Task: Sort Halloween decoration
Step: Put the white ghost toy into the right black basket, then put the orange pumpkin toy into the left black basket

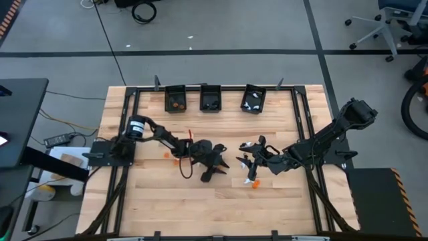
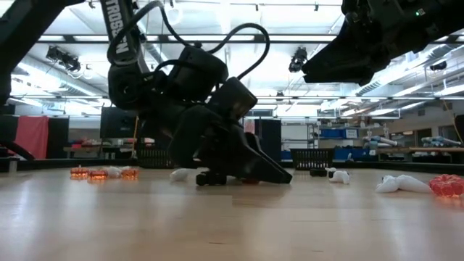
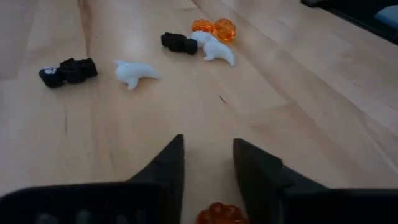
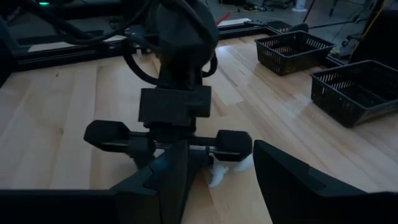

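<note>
Many tiny trinkets [image 3: 134,73], orange, black, white, lie mid-desk [image 1: 267,201], three bins at 12 o'clock. They look light, hard, skittery; I'd pinch each across its middle. My left claw [image 3: 208,168] is parted, empty, an orange piece [image 3: 219,213] under it. Right claw [image 4: 214,174] spread, empty. Only the high view shows the bins' fill.

Bare table [image 1: 167,207] near; trinkets [image 1: 253,179] crowd centre.

An orange trinket [image 3: 219,213] is sitting half cut off at the left wrist frame's bottom edge; a white trinket [image 4: 219,174] is lying partly hidden behind the left gripper [image 4: 169,144], center of the right wrist frame.
</note>
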You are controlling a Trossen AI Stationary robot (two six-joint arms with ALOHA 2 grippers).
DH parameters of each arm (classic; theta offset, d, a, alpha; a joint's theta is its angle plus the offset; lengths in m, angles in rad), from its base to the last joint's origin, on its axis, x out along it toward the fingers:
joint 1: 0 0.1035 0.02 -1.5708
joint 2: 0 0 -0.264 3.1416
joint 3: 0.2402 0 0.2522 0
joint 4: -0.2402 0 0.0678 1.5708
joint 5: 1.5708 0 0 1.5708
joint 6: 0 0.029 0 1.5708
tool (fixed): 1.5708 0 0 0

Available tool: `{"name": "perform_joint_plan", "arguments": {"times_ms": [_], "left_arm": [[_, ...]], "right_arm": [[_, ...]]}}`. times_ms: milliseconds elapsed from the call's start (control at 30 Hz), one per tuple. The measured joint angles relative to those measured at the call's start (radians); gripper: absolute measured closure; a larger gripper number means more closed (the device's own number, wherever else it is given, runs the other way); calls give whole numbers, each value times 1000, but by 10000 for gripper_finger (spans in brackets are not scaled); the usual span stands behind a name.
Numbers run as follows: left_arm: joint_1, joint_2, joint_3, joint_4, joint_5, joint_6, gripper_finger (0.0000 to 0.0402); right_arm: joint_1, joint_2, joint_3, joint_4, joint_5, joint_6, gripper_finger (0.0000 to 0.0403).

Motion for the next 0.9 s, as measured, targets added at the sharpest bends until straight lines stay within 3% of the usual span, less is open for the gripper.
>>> {"name": "perform_joint_plan", "arguments": {"times_ms": [100, 267, 500, 900], "left_arm": [[-1, 1, 0, 0, -3, 10, 335], [5, -1, -2, 3, 13, 31, 379], [5, 3, -7, 75, -2, 40, 392], [5, -71, -12, -31, -14, 72, 394]], "right_arm": [[0, 0, 0, 0, -3, -4, 214], [0, 0, 0, 0, -6, -5, 214], [0, 0, 0, 0, -7, -4, 214], [0, 61, 0, 32, -55, 22, 214]]}}
